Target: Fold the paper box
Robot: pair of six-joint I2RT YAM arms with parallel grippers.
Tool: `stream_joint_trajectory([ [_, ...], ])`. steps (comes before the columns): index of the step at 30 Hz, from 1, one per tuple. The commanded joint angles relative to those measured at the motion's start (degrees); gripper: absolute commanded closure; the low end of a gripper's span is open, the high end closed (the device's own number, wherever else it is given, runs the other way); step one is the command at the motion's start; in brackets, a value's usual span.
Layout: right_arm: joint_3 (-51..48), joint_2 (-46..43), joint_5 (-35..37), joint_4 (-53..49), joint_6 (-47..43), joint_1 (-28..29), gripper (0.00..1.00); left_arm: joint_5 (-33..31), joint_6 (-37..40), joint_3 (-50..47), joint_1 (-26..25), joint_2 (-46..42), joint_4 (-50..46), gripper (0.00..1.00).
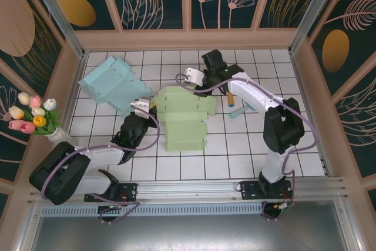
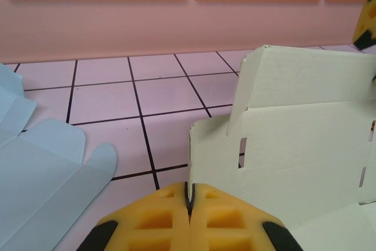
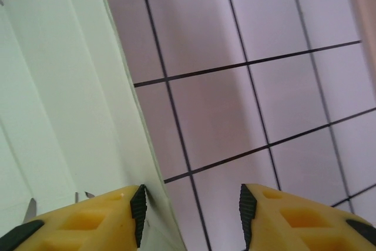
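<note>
The pale green paper box is held up above the middle of the tiled table, and in the left wrist view one flap of the box stands raised. My left gripper is shut on its left edge, which runs down between the yellow fingers. At the box's far right edge my right gripper stands open. Its left finger rests against the box's edge, and bare tiles show between the jaws.
A light blue flat paper box lies at the back left. A small orange and blue item lies right of the green box. A vase of tulips stands inside the left wall. Pink walls enclose the table.
</note>
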Motion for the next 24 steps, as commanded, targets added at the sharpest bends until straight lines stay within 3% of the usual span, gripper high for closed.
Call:
stream_joint_trajectory([
  [1, 3.0, 1.9, -2.8, -4.3, -1.0, 0.0, 0.53, 0.3, 0.7, -0.6, -0.5, -0.7, 2.7, 1.0],
  [10, 4.4, 2.0, -3.6, -6.4, -1.2, -2.0, 0.68, -0.1, 0.7, 0.2, -0.6, -0.1, 1.6, 1.0],
  [13, 4.4, 1.6, -3.9, -7.0, -1.5, -2.0, 0.78, -0.5, 0.6, 0.5, -0.7, 0.2, 1.3, 1.0],
  [24, 4.6, 2.9, -5.3, -7.2, -4.0, -1.6, 0.75, 3.3, 0.6, -0.1, -0.9, -0.9, 2.2, 1.0],
])
